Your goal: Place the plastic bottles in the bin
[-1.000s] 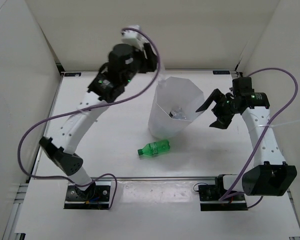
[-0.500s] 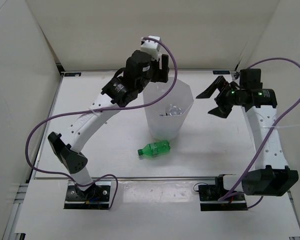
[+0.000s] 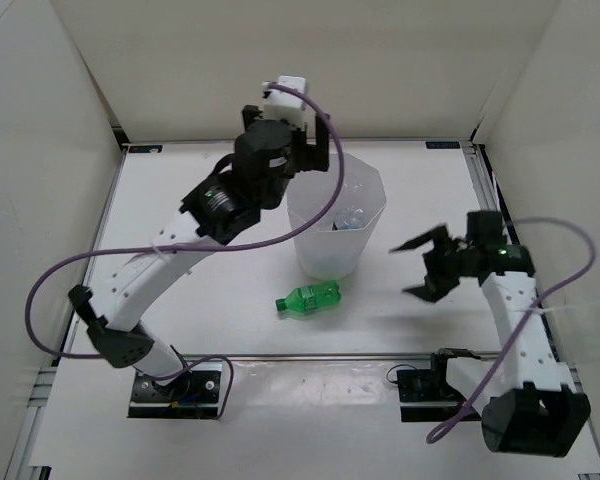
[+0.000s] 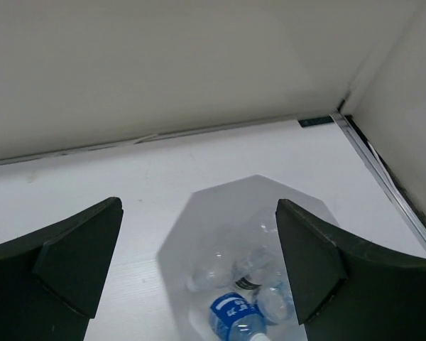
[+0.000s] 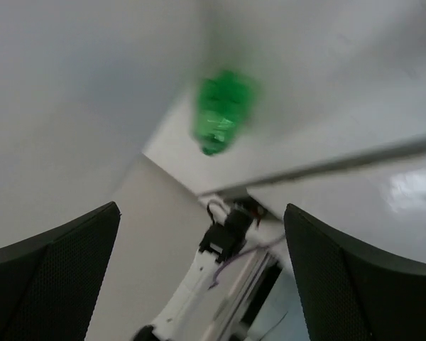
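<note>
Left arm: I read the base at the near left edge of the bench [image 3: 430,190], the elbow low and out to the left, and the forearm climbing up and right. The wrist is nearly level above the far-left rim of the bin [image 3: 325,255]. The left fingers [image 3: 318,145] are spread wide with nothing between them. The left wrist view looks at a slant between them into the bin's open mouth.

Right arm: the base sits at the near right, the upper link goes out to the right, and the wrist is turned left. The right fingers [image 3: 420,268] are also spread wide and hold nothing. They hang to the right of the bin, apart from it. The right wrist view is motion-blurred.

Task items: the bin stands upright near the centre of the bench. Inside it lie several clear bottles [image 4: 209,273], one of them a blue-labelled bottle [image 4: 231,316]. A green bottle [image 3: 308,297] lies on its side on the bench just in front of the bin's base, cap pointing left, touched by neither arm.
</note>
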{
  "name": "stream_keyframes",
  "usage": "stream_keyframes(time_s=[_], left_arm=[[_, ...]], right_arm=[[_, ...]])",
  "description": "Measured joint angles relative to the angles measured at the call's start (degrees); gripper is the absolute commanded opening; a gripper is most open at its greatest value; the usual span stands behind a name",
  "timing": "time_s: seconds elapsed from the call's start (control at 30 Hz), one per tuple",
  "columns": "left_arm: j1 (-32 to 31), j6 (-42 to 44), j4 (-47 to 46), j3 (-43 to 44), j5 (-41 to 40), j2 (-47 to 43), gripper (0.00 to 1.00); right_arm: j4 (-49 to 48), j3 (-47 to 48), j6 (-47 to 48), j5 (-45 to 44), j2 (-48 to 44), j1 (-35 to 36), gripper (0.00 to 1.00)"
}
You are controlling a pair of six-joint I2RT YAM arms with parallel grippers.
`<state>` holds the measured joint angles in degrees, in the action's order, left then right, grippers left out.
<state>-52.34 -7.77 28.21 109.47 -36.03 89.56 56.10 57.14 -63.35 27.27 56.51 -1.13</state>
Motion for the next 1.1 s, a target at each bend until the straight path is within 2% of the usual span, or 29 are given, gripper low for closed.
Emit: stream_keyframes(time_s=[0.1,0.2,0.27,0.37,0.57,0.67,0.87,1.1], left_arm=[[0.0,-0.39,-0.44,-6.32,-6.4,-8.39,1.0],[0.13,-2.23,0.59,-17.27,-12.76,-20.28,1.0],[0.11,-5.33,3.82,-21.38,-16.11,-26.64,1.0],[0.11,-12.41,11.58,-22.82,-19.89,-31.74,1.0],[0.11,-24.72,26.18,-24.57,-22.03,-34.86,1.0],[0.11,-27.32,30.77,-25.55,-21.79,-34.8,1.0],[0.11,-30.01,37.2,-25.57,-21.42,-34.71,1.0],[0.11,-32.39,41.94,-25.57,-20.46,-35.69,1.0]], right_arm=[[-2.73,-18.84,-5.66,4.66,2.03,0.61,0.99],[-3.87,-27.82,-10.95,7.45,3.08,3.74,0.99],[-6.84,-28.3,-13.97,8.81,2.93,6.93,0.99],[-13.57,-27.96,-17.92,9.16,3.37,11.78,0.99],[-25.9,-27.06,-22.23,8.76,13.27,19.58,0.99],[-33.99,-26.93,-22.69,8.37,19.15,21.53,0.99],[-46.56,-25.09,-23.04,7.08,24.92,24.94,0.99],[-53.79,-21.4,-22.95,6.34,30.91,28.94,0.99]])
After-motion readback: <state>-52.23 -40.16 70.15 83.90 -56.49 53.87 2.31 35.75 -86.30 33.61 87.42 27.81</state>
